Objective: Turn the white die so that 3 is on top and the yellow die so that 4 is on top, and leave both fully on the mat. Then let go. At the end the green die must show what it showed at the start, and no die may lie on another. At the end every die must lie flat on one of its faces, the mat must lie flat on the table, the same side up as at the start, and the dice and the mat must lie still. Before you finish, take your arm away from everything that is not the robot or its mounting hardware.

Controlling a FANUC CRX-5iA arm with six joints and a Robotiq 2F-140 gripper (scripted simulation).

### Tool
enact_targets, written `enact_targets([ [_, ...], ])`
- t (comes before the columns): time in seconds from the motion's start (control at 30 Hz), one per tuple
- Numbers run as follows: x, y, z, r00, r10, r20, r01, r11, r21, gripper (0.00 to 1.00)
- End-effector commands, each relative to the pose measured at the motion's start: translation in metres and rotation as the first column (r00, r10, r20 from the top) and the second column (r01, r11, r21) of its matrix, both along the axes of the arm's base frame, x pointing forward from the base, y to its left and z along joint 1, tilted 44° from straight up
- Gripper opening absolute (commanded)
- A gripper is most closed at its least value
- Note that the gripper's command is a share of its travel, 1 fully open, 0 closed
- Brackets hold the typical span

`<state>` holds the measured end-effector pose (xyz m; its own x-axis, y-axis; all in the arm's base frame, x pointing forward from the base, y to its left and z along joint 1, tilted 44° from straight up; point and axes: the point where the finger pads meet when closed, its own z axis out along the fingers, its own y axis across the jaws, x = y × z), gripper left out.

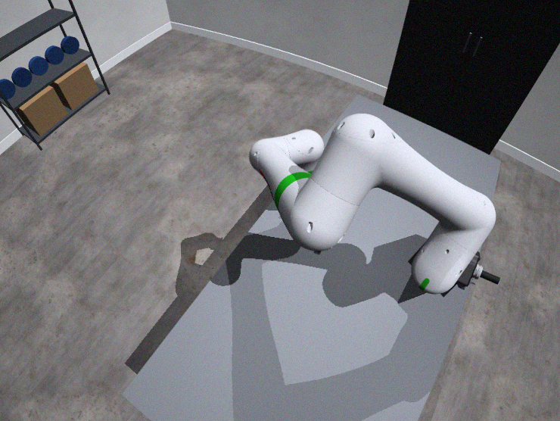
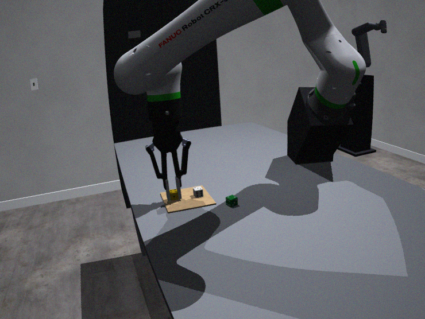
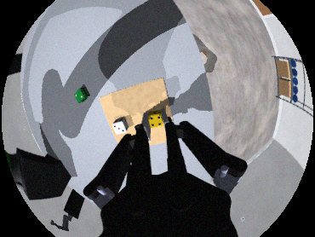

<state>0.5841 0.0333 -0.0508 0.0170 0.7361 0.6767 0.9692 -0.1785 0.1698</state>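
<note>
Claw (image 2: 172, 187) clamped on yellow die (image 2: 173, 194), die down on mat (image 2: 192, 203), white die (image 2: 197, 191) beside.

Claw (image 2: 172, 187) grips yel die (image 2: 173, 194) on mat (image 2: 192, 202).

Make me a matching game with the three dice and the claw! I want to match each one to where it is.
Things:
1. yellow die
2. white die
3. green die
4. claw

Places:
A. on the grey table, off the mat
B. on the tan mat, nothing touching it
C. between the claw's fingers, at the mat
D. pointing straight down over the mat's left part, seen from the exterior view

Pairs: 1-C, 2-B, 3-A, 4-D
</note>
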Motion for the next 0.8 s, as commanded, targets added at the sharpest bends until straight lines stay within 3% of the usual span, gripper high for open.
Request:
enact_targets([
  [0.0, 0.0001, -0.0002, 0.0000, 1.000, 0.000, 0.000, 0.000, 1.000, 0.000, 0.13],
  [0.77, 0.0010, 0.0022, -0.0027, 1.000, 0.000, 0.000, 0.000, 1.000, 0.000, 0.13],
])
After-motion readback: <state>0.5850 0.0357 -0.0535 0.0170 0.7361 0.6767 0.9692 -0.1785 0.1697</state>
